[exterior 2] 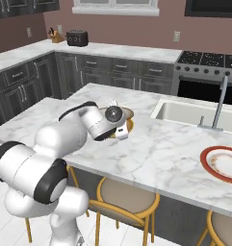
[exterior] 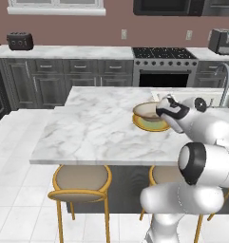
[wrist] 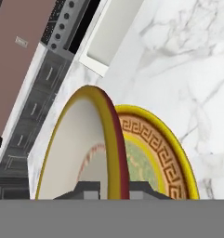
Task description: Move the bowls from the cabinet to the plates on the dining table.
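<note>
Cream bowl (wrist: pixel 71 153) with the yellow and dark red rim was seen pinched at its edge by the fingers (wrist: pixel 111 189), one tip inside the rim and one outside, clenched tight on it. Right under and just past the fingertips, a yellow-rimmed plate (wrist: pixel 167 158) with an orange key pattern was sat on the marble counter (exterior: pixel 97 128), and the bowl was held over it; actual contact couldn't be made out. Well off to the side of the fingers, a red-rimmed plate (exterior 2: pixel 224 162) was left near the sink (exterior 2: pixel 194 114).
</note>
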Available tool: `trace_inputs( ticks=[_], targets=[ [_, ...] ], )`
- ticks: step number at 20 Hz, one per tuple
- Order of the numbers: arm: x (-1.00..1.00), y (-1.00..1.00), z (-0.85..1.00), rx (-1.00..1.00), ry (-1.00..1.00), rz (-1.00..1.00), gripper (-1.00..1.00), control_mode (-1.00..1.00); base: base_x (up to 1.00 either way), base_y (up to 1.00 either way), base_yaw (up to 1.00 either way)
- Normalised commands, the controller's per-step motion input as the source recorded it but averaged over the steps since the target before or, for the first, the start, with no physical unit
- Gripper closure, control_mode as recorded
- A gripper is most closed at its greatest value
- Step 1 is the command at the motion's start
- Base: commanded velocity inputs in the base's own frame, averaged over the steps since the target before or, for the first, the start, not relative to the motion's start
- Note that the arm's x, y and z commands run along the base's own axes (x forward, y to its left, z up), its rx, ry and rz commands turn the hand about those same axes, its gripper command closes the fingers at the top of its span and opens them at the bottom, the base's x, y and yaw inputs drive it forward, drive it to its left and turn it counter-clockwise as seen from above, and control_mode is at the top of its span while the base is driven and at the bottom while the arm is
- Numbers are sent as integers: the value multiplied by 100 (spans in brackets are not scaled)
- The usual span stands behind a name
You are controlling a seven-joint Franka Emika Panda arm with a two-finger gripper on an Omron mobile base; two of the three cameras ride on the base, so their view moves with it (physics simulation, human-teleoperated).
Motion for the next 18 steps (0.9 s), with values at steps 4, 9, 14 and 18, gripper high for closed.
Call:
trace_inputs(
  ticks=[4, 9, 14, 18],
  targets=[
    [36, 0, -21, 0, 0, 0, 100, -100, 0, 0, 0],
    [19, -4, -26, 0, 0, 0, 100, -100, 0, 0, 0],
    [22, 0, -25, 0, 0, 0, 100, -100, 0, 0, 0],
    [18, 0, -15, 0, 0, 0, 100, -100, 0, 0, 0]
  ],
)
